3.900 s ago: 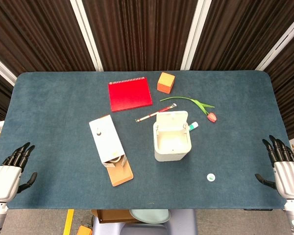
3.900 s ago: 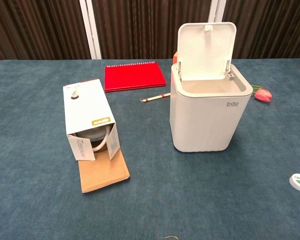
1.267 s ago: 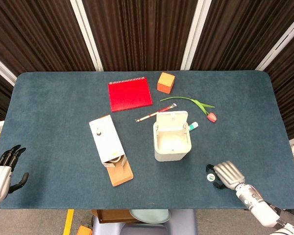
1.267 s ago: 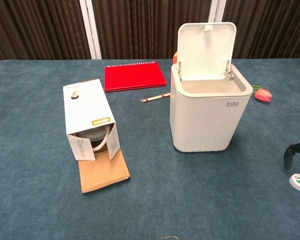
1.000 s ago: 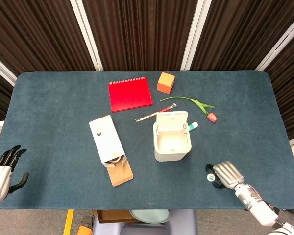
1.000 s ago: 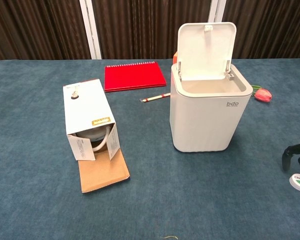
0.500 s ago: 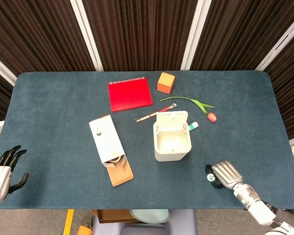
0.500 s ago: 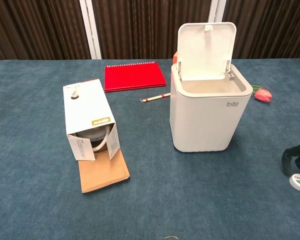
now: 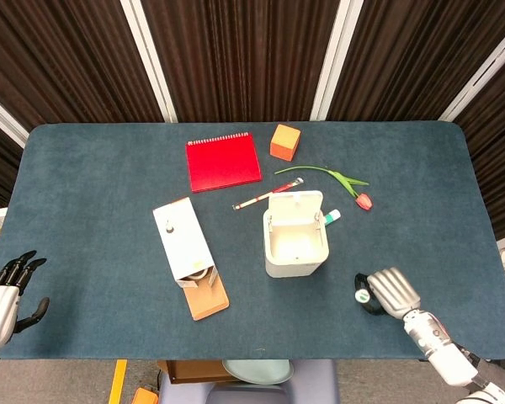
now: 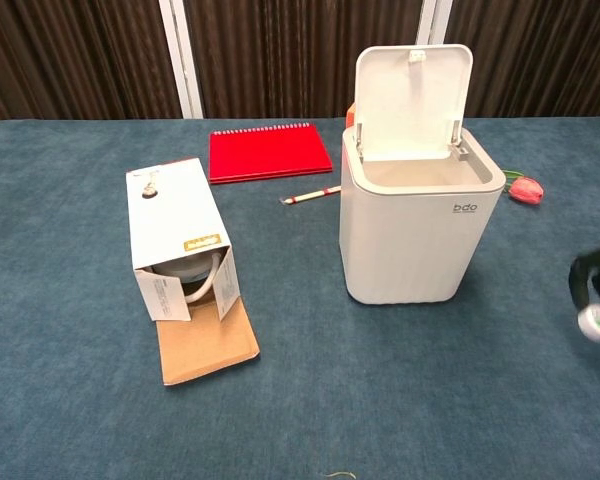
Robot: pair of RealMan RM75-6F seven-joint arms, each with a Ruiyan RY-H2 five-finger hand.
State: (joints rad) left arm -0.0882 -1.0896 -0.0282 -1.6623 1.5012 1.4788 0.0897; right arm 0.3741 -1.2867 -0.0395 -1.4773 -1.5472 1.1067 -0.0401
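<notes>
The right hand (image 9: 390, 290) holds a small white and green round cap (image 9: 364, 296) in its fingers, just above the blue counter (image 9: 93, 185); it is near the open white bin (image 9: 295, 235). The left hand (image 9: 2, 299) is at the counter's near left corner, fingers apart and holding nothing.

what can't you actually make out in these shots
- Right hand: the chest view cuts it at the right edge and blurs it; the head view shows only its back, so the hold on the small white-and-green disc is hidden.
- Cardboard box: what's inside is shadowed behind its open flap.
- White bin: its bottom is unseen in the chest view.
- Left hand: absent from the chest view.
</notes>
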